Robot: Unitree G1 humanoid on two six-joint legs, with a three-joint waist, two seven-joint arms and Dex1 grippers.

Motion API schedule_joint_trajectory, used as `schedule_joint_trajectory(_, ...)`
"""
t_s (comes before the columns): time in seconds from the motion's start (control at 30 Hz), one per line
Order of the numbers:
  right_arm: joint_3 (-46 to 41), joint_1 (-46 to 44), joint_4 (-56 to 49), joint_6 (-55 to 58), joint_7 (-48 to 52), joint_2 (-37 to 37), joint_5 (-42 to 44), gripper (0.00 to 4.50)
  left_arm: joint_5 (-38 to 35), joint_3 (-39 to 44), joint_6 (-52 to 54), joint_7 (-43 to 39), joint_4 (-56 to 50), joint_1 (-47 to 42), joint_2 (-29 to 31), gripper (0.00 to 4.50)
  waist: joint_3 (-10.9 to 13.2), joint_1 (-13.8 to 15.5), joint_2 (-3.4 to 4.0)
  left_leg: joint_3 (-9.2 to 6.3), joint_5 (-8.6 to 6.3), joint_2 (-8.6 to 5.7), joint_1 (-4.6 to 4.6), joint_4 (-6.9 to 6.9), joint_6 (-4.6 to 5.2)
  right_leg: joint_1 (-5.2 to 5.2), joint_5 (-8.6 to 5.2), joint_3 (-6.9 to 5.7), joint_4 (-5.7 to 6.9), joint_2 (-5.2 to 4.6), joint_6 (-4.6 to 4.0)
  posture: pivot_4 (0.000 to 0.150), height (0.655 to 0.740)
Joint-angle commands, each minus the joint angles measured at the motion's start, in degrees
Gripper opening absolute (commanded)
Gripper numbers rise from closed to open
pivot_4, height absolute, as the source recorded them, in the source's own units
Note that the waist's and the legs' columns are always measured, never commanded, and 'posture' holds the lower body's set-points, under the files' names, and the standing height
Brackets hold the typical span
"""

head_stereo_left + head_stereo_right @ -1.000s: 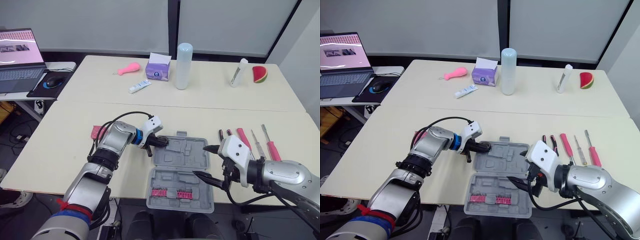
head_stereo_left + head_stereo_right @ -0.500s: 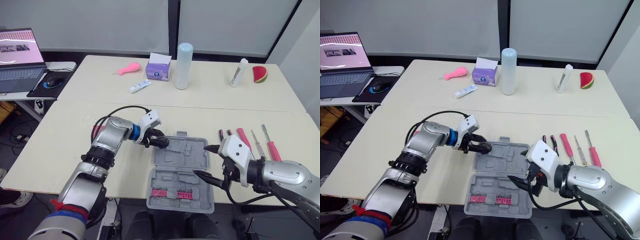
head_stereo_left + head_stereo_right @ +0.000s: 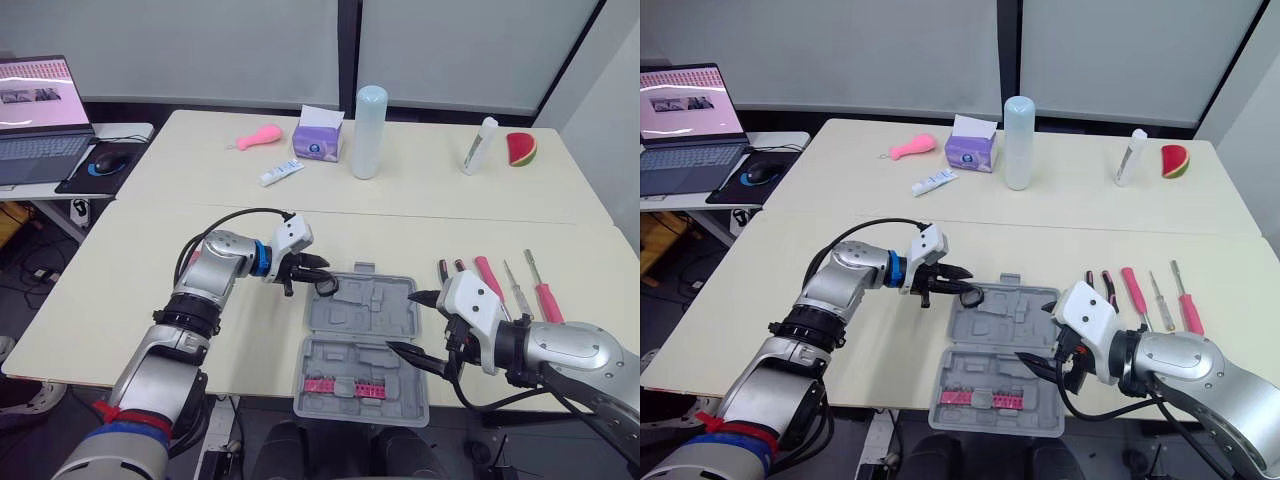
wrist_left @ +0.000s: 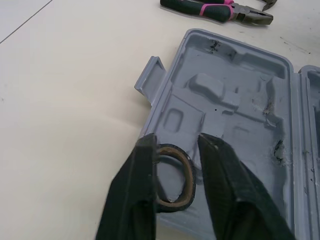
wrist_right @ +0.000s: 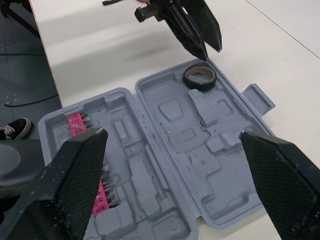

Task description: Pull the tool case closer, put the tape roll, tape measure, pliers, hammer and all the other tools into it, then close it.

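Observation:
The grey tool case (image 3: 365,340) lies open at the table's front edge, with pink bits (image 3: 345,386) in its near half. A dark tape roll (image 3: 327,288) lies flat in the case's far left corner, also visible in the right wrist view as the tape roll (image 5: 199,76). My left gripper (image 3: 312,272) hovers open just above the roll, its fingers (image 4: 145,165) clear of it. My right gripper (image 3: 408,322) stands open over the case's right edge, holding nothing. Pliers (image 3: 447,270) and pink-handled screwdrivers (image 3: 540,292) lie on the table to the right.
A small pink object (image 3: 193,263) sits on the table behind my left forearm. Across the seam on the far table stand a tall bottle (image 3: 367,132), a tissue box (image 3: 318,138), a tube (image 3: 279,172) and a watermelon slice (image 3: 519,148). A laptop (image 3: 35,120) is far left.
My left gripper has opened and risen, leaving the tape roll in the case's far corner. The right arm has not moved.

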Motion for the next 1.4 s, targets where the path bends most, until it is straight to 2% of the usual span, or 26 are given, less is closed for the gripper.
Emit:
schedule_joint_trajectory(0.03,-1.54,-0.36,-1.99,-0.81,0.11,-0.36,0.17,4.5,0.32,-0.18,-2.34,-0.2,0.92,-0.64,-0.83,0.99,0.0,-0.01,0.0,0.0,0.0,0.0,0.0,0.0,0.0,0.0,0.0,0.0,0.0,0.0,0.0,0.15,0.6921)
schedule_joint_trajectory(0.57,-1.3,-0.33,-2.23,-0.58,-0.27,-0.09,0.32,4.5,7.32,-2.47,-10.36,5.54,15.52,-2.43,-5.62,0.99,-0.01,-0.04,-0.02,0.03,-0.01,-0.02,0.0,0.0,0.01,-0.01,0.0,0.01,0.0,0.11,0.0,0.15,0.6921)
schedule_joint_trajectory(0.8,-1.32,-0.37,-2.3,-0.56,-0.48,0.01,0.35,4.5,6.75,-1.21,-10.73,4.97,16.03,-3.11,-5.58,0.99,-0.02,-0.03,-0.02,0.01,0.0,-0.01,0.02,0.0,0.01,0.02,0.0,0.0,0.03,0.12,0.0,0.15,0.6921)
schedule_joint_trajectory(1.0,-1.43,-0.28,-2.33,-1.22,-0.83,0.62,0.16,4.5,3.63,1.49,-7.87,2.88,10.2,-2.66,-3.3,0.99,-0.01,-0.17,-0.02,0.02,0.01,0.02,0.01,0.0,-0.01,-0.01,0.0,0.01,0.04,0.12,0.0,0.15,0.6921)
schedule_joint_trajectory(1.2,-3.34,-0.19,-2.52,-2.61,-1.6,2.07,0.13,4.5,-3.23,7.04,0.64,0.0,-4.51,0.91,2.69,0.99,-0.01,-0.24,-0.01,0.0,0.02,0.04,0.0,0.0,-0.04,-0.01,0.0,0.01,0.02,0.08,0.0,0.15,0.6921)
schedule_joint_trajectory(1.4,-11.78,6.2,-1.28,-8.12,-1.8,1.42,-4.64,4.5,-9.16,17.14,5.64,5.03,-14.76,8.93,9.56,0.99,-0.02,-0.24,-0.01,-0.06,0.03,0.07,0.0,-0.01,-0.05,0.0,0.0,-0.01,0.01,-0.02,0.0,0.15,0.6921)
